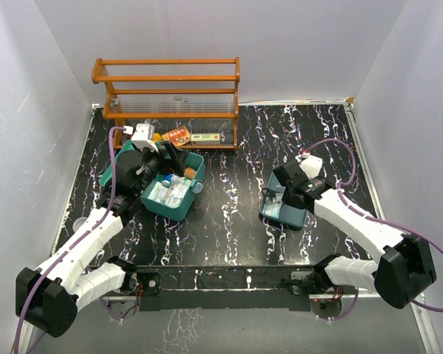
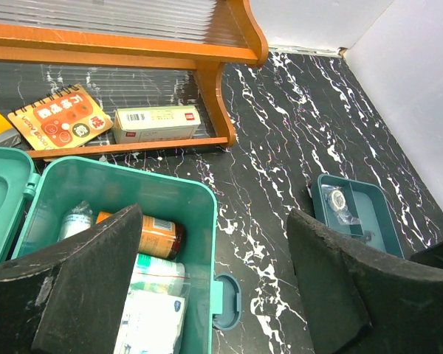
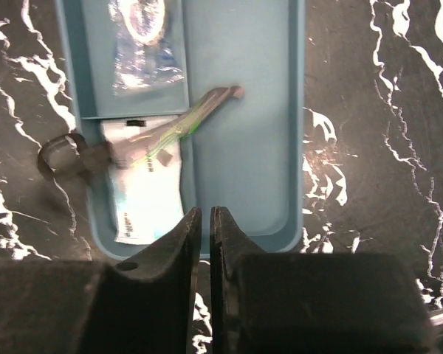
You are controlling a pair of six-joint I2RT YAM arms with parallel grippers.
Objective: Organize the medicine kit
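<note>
Table [image 1: 236,184]: glossy black top with white marble-like veins. At 11 o'clock, a rack [image 1: 170,77] of orange varnished wood with a light shine and a ribbed clear shelf. At 9 o'clock, the kit [image 1: 179,214]: smooth teal plastic with a soft sheen. Inside it, an amber bottle [image 2: 159,236] with a paper label. At 3 o'clock, the tray [image 3: 244,110]: darker teal plastic, smooth, holding shiny metal scissors [image 3: 181,127] and a crinkled clear packet [image 3: 144,37]. On the rack's lower shelf, a printed card notebook [image 2: 59,118] and a paper carton [image 2: 156,122]. Left fingers [image 2: 88,287]: matt black, scuffed grey.
</note>
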